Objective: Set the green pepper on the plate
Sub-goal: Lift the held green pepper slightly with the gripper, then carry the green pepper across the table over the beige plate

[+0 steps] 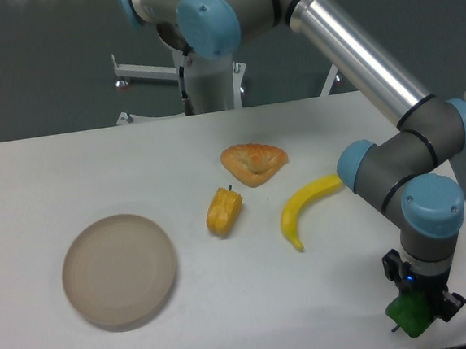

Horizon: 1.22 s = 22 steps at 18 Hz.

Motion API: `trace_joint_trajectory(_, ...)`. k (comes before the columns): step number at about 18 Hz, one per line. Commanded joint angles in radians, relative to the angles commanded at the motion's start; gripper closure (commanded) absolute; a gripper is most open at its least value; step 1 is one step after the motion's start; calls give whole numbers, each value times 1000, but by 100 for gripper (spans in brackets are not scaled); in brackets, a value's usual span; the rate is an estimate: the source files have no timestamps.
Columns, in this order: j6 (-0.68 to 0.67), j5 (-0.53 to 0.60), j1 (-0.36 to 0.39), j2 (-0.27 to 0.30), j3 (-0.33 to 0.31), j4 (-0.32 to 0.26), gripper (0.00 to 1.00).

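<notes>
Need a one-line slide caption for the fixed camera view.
UR5e pincer at the green pepper near the table's right front corner; plate sits empty far left.

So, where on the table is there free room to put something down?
The bare plate is free, as is the table behind it and the strip between it and the tool. The yellow pepper, pastry and banana crowd the middle.

Two peppers (green pepper (412, 312), yellow pepper (223, 211)), one plate (120, 271), banana (305, 208), pastry (253, 163).
</notes>
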Motion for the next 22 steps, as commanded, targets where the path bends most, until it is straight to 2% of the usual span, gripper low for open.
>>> trace_joint_trajectory(4, -2, 2, 0, 8, -6, -2, 62)
trace_joint_trajectory(8, -61, -11, -23, 43, -44, -8, 63)
trace_joint_trajectory(11, -116, -15, -28, 110, -132, -9, 63)
trace_joint_trajectory(15, -280, -18, -69, 213, -259, -11, 63)
trace_joint_trajectory(17, -339, -21, -98, 282, -354, -9, 63)
trace_joint_trajectory(19, -456, -26, -123, 359, -460, -2, 63)
trace_joint_trajectory(22, -581, -75, -173, 434, -552, -3, 63)
